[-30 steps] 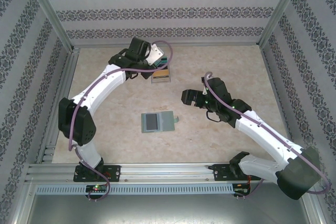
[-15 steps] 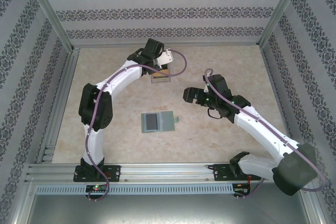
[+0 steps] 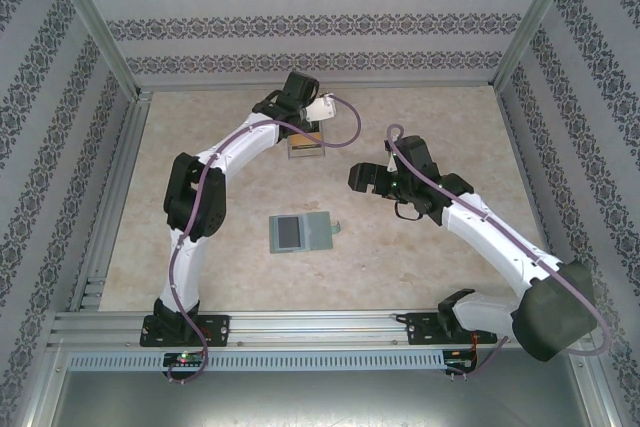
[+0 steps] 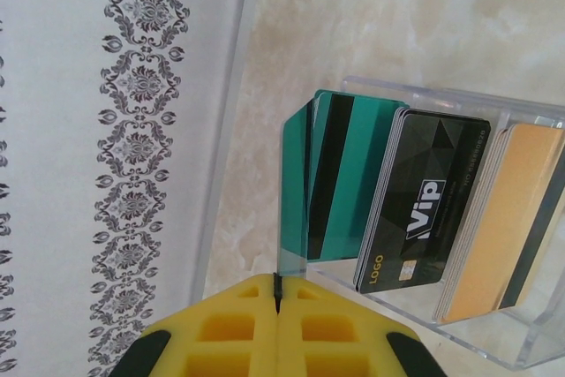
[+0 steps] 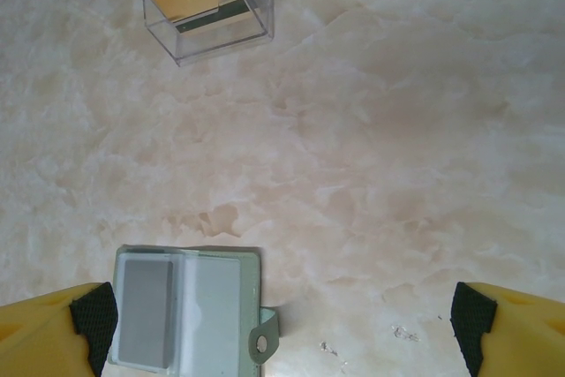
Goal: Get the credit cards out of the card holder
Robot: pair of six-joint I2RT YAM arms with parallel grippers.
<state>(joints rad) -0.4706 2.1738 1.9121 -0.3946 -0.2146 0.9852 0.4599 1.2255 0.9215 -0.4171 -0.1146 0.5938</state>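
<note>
While cards [image 4: 415,209] stand apart, holder [image 5: 190,315] (open) lies flat.

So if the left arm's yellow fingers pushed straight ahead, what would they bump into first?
Probably the near clear wall of the plastic card box, just ahead of the shut left fingers, with the teal card right behind it; depth is unclear.

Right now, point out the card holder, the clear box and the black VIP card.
card holder [image 3: 318,232], top external view, bare right panel
clear box [image 5: 221,41], right wrist view, front wall
black VIP card [image 4: 424,192], left wrist view, face middle
</note>
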